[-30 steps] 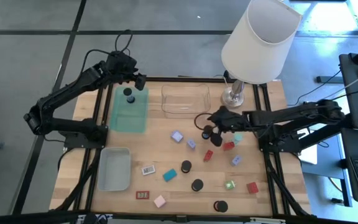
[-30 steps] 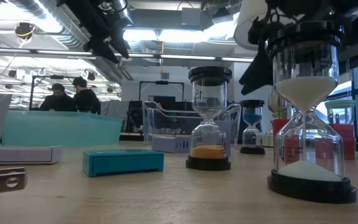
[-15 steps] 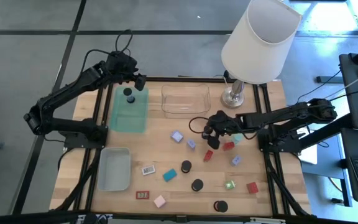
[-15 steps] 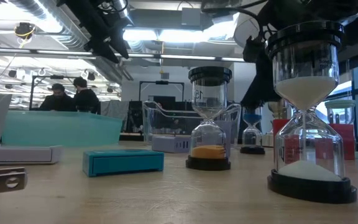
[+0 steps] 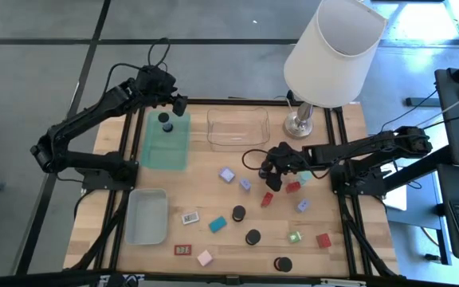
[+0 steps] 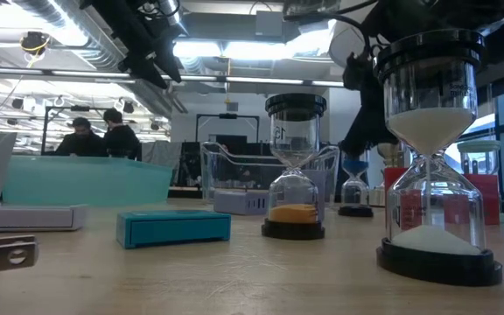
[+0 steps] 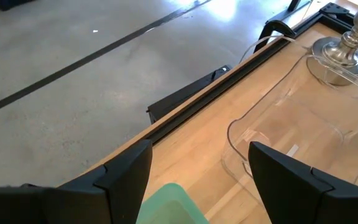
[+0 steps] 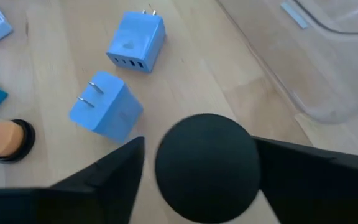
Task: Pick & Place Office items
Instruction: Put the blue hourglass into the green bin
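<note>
The right gripper [image 5: 269,166] has swung in over mid-worktop [image 5: 213,199] and its jaws now narrow around a black-capped sand timer [image 8: 206,165], though not visibly clamped; a lift looks next. The left gripper [image 5: 174,104] holds above the teal tray [image 5: 154,151], jaws spread, one round black timer [image 5: 165,121] inside. Two lilac plug adapters [image 8: 107,113], boxy and matte, lie nearby

Even bright daylight overhead; ceiling lights [image 6: 204,48] glare in the low view; the right wrist's foreground is blurred.
</note>
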